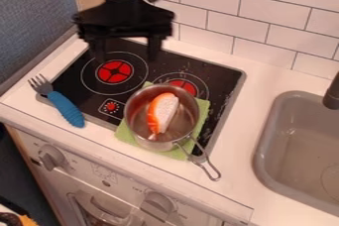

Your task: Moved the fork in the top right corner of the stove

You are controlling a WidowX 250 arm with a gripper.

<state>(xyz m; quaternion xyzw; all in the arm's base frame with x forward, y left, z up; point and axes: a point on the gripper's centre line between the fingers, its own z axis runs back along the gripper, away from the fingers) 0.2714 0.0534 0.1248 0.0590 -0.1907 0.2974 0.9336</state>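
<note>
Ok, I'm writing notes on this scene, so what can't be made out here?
In the camera view:
- Part of the stove's far edge: behind the pincer.
- Middle of the green cloth: under the pot.
- Part of the right burner: behind the pot.
- Right side of the sink: cut off by the right edge.
- Dark and orange thing, bottom left: cut off by the edges.

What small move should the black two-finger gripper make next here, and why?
Probably ease the gripper over the blue-handled grey fork: its fingers are spread, but it hangs by the rear-left part of the flat black stove, while the fork lies ungrasped across the stove's front-left corner.
</note>
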